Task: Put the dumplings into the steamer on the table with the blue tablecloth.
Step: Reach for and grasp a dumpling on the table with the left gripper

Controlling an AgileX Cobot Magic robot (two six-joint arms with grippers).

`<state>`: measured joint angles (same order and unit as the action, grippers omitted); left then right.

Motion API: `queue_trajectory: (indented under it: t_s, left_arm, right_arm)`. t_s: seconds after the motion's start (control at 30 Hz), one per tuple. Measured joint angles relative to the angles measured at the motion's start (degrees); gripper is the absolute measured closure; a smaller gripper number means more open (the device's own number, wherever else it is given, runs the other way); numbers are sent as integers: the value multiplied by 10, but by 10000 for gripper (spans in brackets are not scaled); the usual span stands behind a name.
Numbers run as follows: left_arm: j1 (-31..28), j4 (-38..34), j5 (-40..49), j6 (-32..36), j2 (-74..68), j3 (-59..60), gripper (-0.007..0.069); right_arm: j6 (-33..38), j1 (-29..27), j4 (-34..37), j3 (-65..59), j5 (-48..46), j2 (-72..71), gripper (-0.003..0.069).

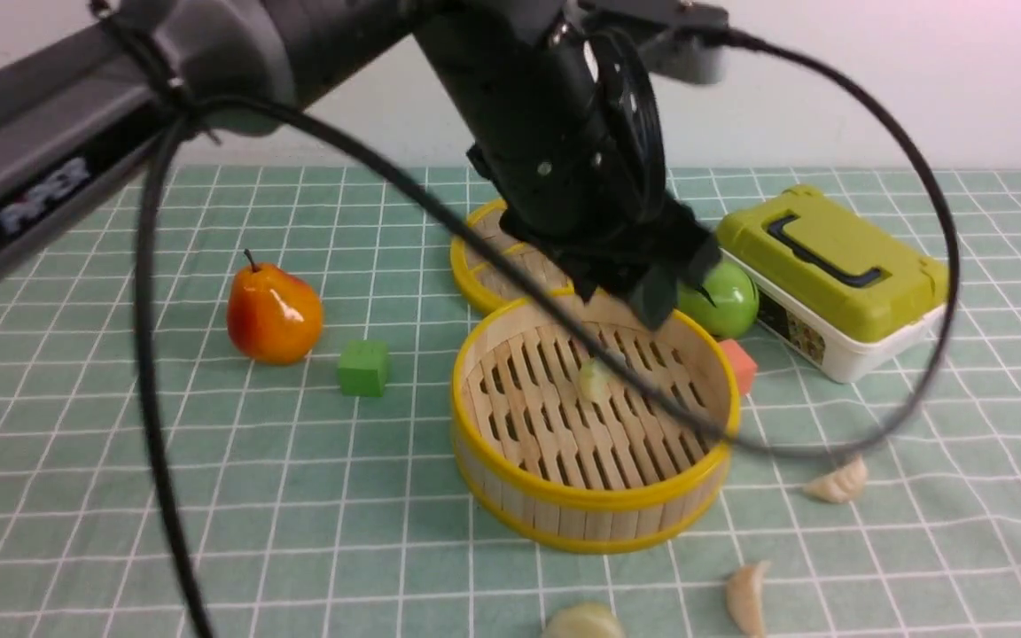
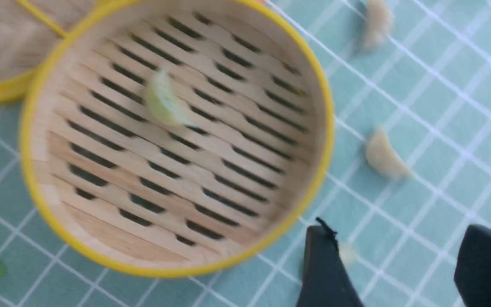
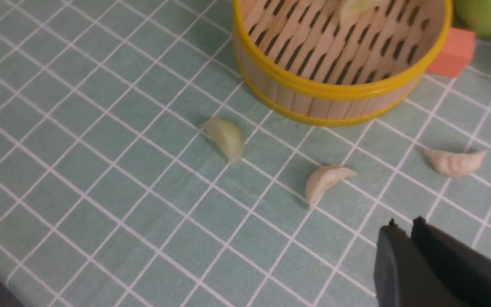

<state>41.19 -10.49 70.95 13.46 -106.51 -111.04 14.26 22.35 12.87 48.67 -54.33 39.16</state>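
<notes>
One greenish dumpling (image 1: 595,379) is showing inside the steamer (image 1: 510,470), near the middle of its slatted floor. It is blurred, so I cannot tell whether it is resting flat. Three others are lying outside on the blue tablecloth (image 1: 76,443). The right-side dumpling (image 1: 838,483) is lying just beside the steamer's right wall. The front dumpling (image 1: 748,598) and the edge dumpling (image 1: 583,622) are lying nearer the robot, the latter partly cut off by the front view's lower border.

A woven lid (image 1: 479,257) is lying flat behind the steamer, its near edge hidden by the steamer's rim. A green lunch box (image 1: 830,275) is standing closed at the far right, so its contents are hidden.

The left gripper (image 1: 621,297) is hovering over the steamer's far rim with its jaws spread wide and pinching nothing. The greenish dumpling is lying below and clear of them, apart from both fingers (image 2: 326,268).

The right gripper (image 3: 405,228) is hanging high at the right edge, its jaws pressed together on nothing. The front dumpling is lying far below its tips, not touching them.
</notes>
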Motion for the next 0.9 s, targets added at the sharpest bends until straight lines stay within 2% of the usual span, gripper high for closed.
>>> queue_trajectory:
  t_s: [0.07,0.1,0.13,0.27,0.57,0.8,0.9]
  left_arm:
    - [22,-12,0,89,26,83,236]
    - [25,-13,0,97,28,99,239]
    - [45,-13,1,159,35,151,246]
    - [85,2,-38,240,27,256,256]
    - [94,59,-154,240,-42,288,260]
    - [94,89,-205,240,-77,288,260]
    - [94,91,-213,240,-93,288,288]
  right_arm:
    - [-20,0,-22,0,-2,-24,604]
    - [-24,0,-24,0,-2,-26,604]
    - [-36,0,-38,0,-4,-40,602]
    - [-47,0,-53,0,-18,-54,597]
    - [-56,0,-54,0,-31,-54,585]
    - [-57,0,-54,0,-32,-54,579]
    - [-57,0,-54,0,-32,-54,578]
